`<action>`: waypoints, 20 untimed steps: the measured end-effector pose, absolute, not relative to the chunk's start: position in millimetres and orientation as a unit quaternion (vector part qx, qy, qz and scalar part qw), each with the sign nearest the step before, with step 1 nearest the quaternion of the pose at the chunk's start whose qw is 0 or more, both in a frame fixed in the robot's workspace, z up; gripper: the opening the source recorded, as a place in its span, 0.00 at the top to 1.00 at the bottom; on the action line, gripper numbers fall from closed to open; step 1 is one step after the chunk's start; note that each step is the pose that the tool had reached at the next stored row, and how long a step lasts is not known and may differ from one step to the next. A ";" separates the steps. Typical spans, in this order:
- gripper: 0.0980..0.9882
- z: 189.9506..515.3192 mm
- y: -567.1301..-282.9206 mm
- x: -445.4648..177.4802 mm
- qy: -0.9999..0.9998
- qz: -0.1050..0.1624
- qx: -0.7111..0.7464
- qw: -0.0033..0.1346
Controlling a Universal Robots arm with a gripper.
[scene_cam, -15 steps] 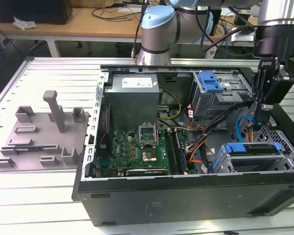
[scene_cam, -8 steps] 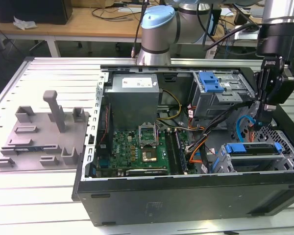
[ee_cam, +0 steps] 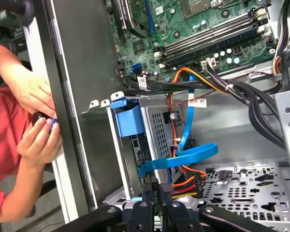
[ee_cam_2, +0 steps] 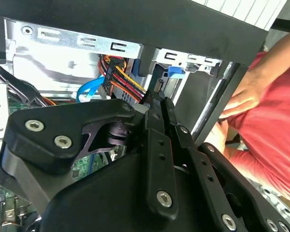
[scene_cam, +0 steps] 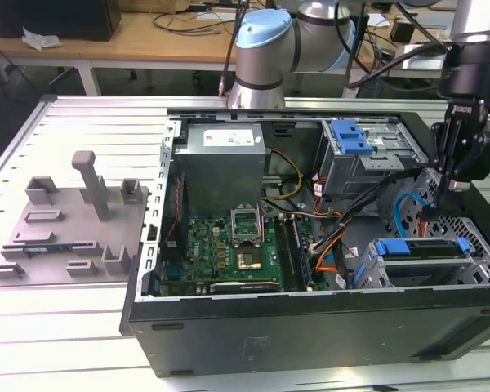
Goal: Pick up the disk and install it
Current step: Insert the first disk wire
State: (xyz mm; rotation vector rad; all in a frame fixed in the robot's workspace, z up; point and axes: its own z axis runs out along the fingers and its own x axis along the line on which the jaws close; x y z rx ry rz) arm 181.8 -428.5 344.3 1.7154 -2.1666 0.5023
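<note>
The gripper (ee_cam: 154, 191), fingers closed on a cable plug, hangs inside the open computer case (scene_cam: 310, 327) just beside the drive cage (ee_cam: 157, 128). The disk (scene_cam: 420, 247) sits in that cage, unheld, near the fingertips, with a blue data cable (ee_cam: 183, 157) between.

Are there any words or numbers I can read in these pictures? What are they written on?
The white sticker on the large grey metal box: print too small to read.
The small white tag beside the flat blue cable: too small to read.
The black coupling above the gripper: ROBOTIQ.
</note>
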 end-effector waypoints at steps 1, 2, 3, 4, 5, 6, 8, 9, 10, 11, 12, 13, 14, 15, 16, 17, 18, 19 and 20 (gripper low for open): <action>0.93 344.6 -430.2 181.7 -0.761 0.173 0.603 0.163; 0.93 345.0 -431.6 181.4 -0.762 0.170 0.604 0.161; 0.93 345.7 -433.1 181.0 -0.763 0.167 0.604 0.158; 0.93 346.5 -434.3 180.5 -0.763 0.166 0.605 0.157; 0.93 348.4 -437.3 179.5 -0.763 0.162 0.606 0.154; 0.93 350.2 -440.2 178.4 -0.763 0.159 0.607 0.152; 0.93 352.3 -443.8 177.1 -0.763 0.157 0.609 0.149; 0.93 352.9 -445.1 176.7 -0.763 0.156 0.609 0.149; 0.93 353.6 -447.1 176.0 -0.763 0.155 0.610 0.147; 0.93 354.2 -448.9 175.4 -0.763 0.154 0.611 0.146; 0.93 354.5 -450.2 174.9 -0.763 0.153 0.611 0.145; 0.93 354.8 -451.8 174.1 -0.762 0.152 0.612 0.144; 0.93 355.1 -453.0 173.5 -0.762 0.151 0.613 0.144; 0.93 355.3 -454.0 172.9 -0.761 0.151 0.614 0.143; 0.93 355.4 -455.0 172.2 -0.761 0.150 0.615 0.143; 0.93 355.5 -456.0 171.5 -0.760 0.150 0.616 0.142; 0.93 355.7 -456.8 170.9 -0.760 0.150 0.617 0.141; 0.93 355.9 -457.9 170.2 -0.759 0.148 0.619 0.139; 0.93 356.0 -459.6 169.4 -0.758 0.142 0.622 0.134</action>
